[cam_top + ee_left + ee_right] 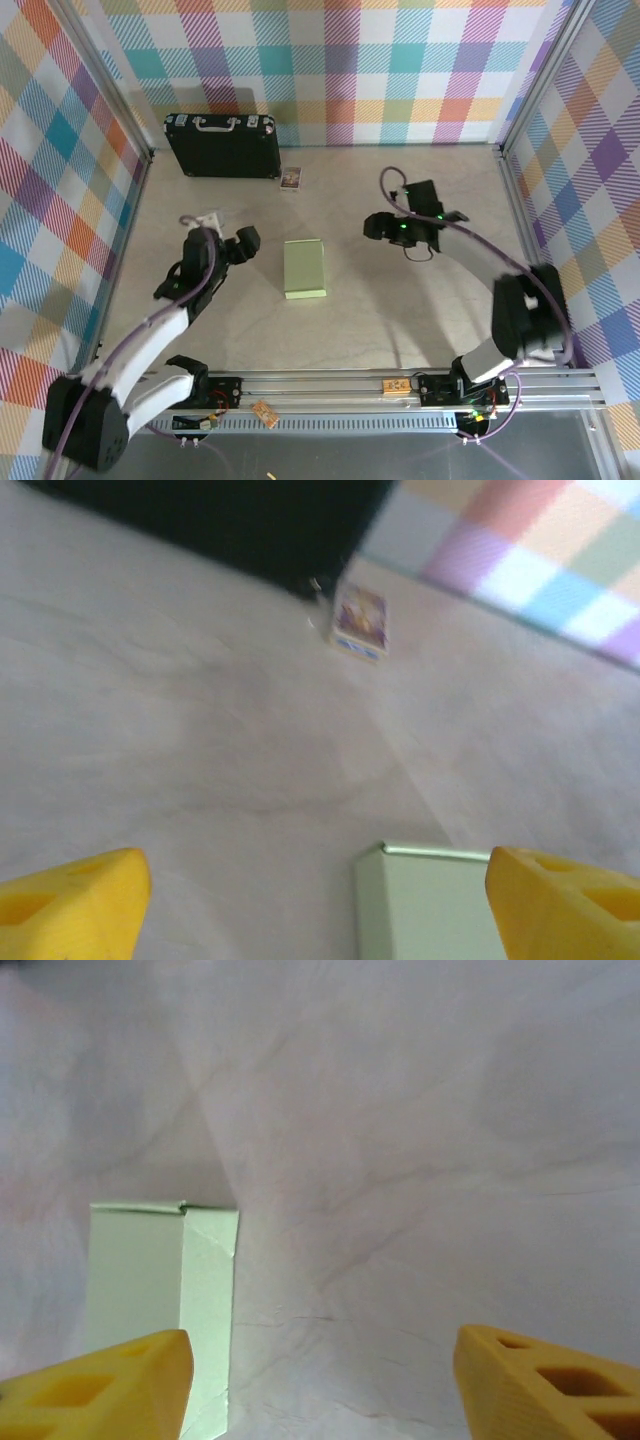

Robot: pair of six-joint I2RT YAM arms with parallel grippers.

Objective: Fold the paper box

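Paper box [305,268]: pale-green thin card, rectangular, folded; left claw [243,243], right claw [375,226] both released.

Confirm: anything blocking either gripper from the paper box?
Nothing visible. Only bare table lies between the left gripper and the paper box, and between the right gripper and it. The black case and small card sit farther back.
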